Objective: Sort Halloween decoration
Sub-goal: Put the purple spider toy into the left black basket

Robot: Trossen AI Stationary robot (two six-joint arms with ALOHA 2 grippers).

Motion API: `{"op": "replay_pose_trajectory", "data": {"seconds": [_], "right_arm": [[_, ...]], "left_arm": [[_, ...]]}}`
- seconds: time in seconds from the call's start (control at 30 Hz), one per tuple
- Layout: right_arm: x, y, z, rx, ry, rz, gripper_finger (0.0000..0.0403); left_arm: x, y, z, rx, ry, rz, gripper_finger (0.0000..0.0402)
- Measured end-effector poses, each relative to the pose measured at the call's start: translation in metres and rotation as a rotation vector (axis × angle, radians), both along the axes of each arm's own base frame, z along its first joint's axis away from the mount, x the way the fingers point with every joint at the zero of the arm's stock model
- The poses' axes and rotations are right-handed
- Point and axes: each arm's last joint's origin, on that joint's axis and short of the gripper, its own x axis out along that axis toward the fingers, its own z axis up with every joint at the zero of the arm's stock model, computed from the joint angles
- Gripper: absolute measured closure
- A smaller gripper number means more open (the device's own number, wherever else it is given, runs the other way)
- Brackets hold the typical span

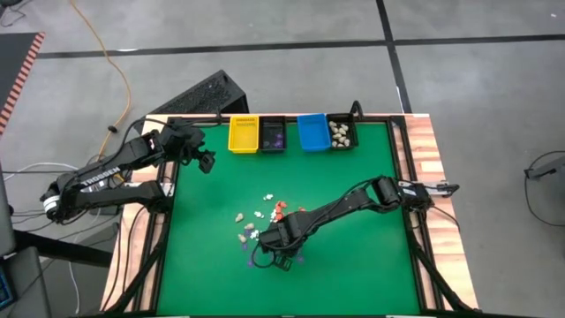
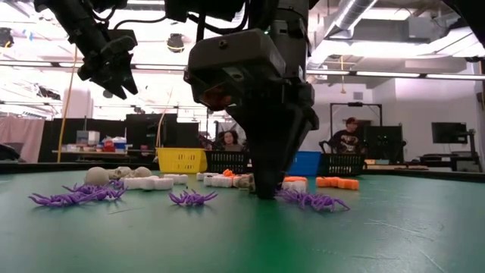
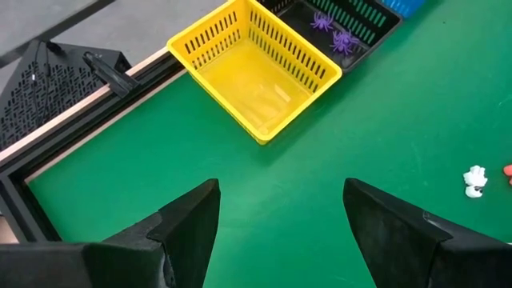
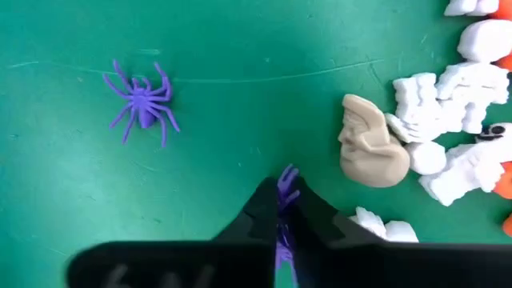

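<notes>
**Right gripper closed on a purple spider, mid-table**

The right gripper [image 4: 282, 210] stands at the table [image 1: 371, 265], its jaws pinched on a purple spider [image 4: 286, 186] beside the scattered decoration pile [image 1: 260, 214] near the middle. Another spider [image 4: 142, 100] lies free nearby. These pieces look light, soft-legged and prone to snag; the body seems the better hold. The left gripper [image 3: 280, 216] hovers wide open and empty near the yellow bin [image 3: 256, 68] at the table's far edge.
</notes>
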Motion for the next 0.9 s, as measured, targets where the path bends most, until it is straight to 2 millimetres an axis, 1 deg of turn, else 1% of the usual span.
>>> {"op": "replay_pose_trajectory", "data": {"seconds": [0.03,0.17,0.33,0.4,0.53,0.63,0.77,0.83,0.9], "right_arm": [[0.000,0.000,0.000,0.000,0.000,0.000,0.0377],[0.000,0.000,0.000,0.008,0.004,0.000,0.0376],[-0.003,0.000,0.010,0.013,-0.013,0.002,0.0376],[-0.005,-0.001,0.018,0.018,-0.028,0.001,0.0376],[-0.008,-0.006,0.043,0.037,-0.088,-0.010,0.0376],[-0.010,-0.011,0.054,0.043,-0.114,-0.018,0.0376],[-0.010,-0.026,0.072,0.052,-0.162,-0.042,0.0376],[-0.008,-0.040,0.080,0.039,-0.196,-0.056,0.0376],[-0.004,-0.059,0.084,0.014,-0.227,-0.079,0.0376]], "left_arm": [[0.000,0.000,0.000,0.000,0.000,0.000,0.0145],[0.000,0.000,0.000,0.000,0.000,0.000,0.0145],[0.000,0.000,0.000,0.000,0.000,0.000,0.0145],[0.000,0.000,0.000,0.000,0.000,0.000,0.0145],[0.000,0.000,0.000,0.000,0.000,0.000,0.0145],[0.000,0.000,0.000,0.000,0.000,0.000,0.0145],[0.000,0.000,0.000,0.000,0.000,0.000,0.0145],[0.000,0.000,0.000,0.000,0.000,0.000,0.0145],[0.000,0.000,0.000,0.000,0.000,0.000,0.0145]]}}
